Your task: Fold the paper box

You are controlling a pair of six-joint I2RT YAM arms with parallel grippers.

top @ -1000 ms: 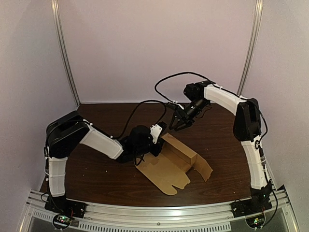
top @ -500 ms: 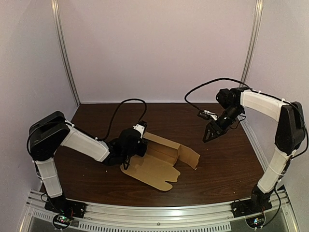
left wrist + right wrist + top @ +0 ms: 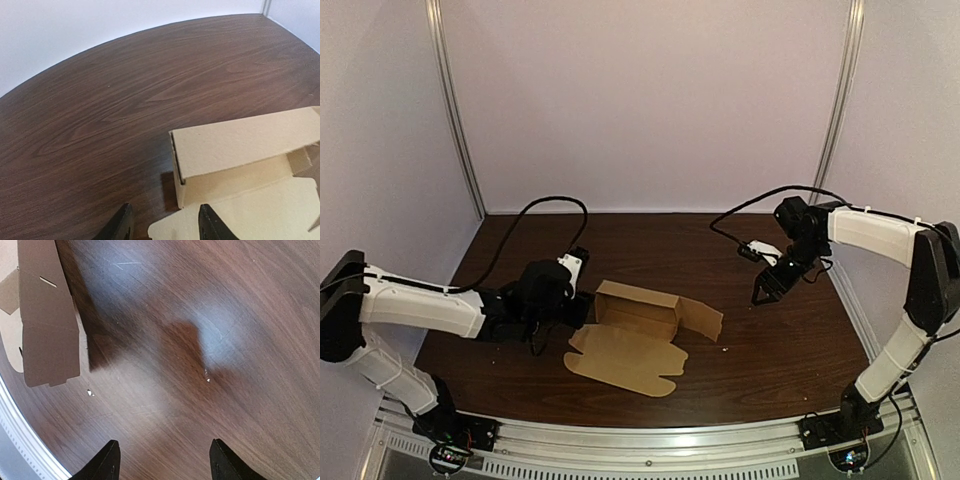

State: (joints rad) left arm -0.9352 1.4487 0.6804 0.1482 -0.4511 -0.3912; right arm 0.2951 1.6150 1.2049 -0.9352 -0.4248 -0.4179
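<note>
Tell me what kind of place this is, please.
Probably a laboratory robot cell: two arms on a metal rail, plain pale walls around a wooden table, a paper box.

We saw the top view lit softly and evenly from above. It was rather dim, with a mauve cast on the walls (image 3: 650, 100) and a slightly soft picture overall. The box (image 3: 620, 355) threw only a faint shadow on the dark surface (image 3: 770, 350). In the left wrist view the grain was sharp, the surface's far edge was bowed by the lens, and a small dark shadow sat at the box's near corner. The left claw (image 3: 165, 222) tips were black and underexposed. In the right wrist view we found pale glare across the wood and a hard shadow beside the box. The right claw (image 3: 165, 460) tips were dark.
</note>
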